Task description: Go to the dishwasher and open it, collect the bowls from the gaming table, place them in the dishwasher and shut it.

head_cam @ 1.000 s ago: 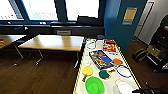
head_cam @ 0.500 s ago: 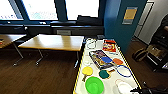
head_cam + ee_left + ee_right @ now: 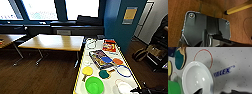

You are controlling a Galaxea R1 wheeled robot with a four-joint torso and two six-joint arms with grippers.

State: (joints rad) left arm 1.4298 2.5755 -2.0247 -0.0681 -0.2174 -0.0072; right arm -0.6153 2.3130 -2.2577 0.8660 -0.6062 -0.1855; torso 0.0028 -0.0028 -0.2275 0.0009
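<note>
Just past the white bowl's point(image 3: 197, 80) near rim, your right gripper point(image 3: 216, 92) showed as two dark tips at the edge of the right wrist view. One tip lay over the bowl's edge and the other over the bare table cover, but I could not tell how far apart the fingers stood, nor whether they had hold of anything. The left gripper point(image 3: 209, 40) hung over the brown floor beside the table's yellow edge point(image 3: 238, 8); its opening I could not tell either.

That bowl looked glazed, stiff and glossy, so you should have judged it slippery and liable to chip. The thin rim was the place to pinch, one finger inside and one outside. The green bowl point(image 3: 94, 85), just beside it in the head view, looked like plastic: lighter, more forgiving, taken the same way.

Both bowls sat at the near end of the covered gaming table point(image 3: 110, 88), with a yellow disc point(image 3: 87, 70), a dark green one point(image 3: 104, 74) and a blue ring point(image 3: 123, 70) further along.

Blue print on the cover point(image 3: 223, 71) read "ALEX", perhaps with a cut-off letter before it. A red box point(image 3: 109, 45) bore print too small to read.
</note>
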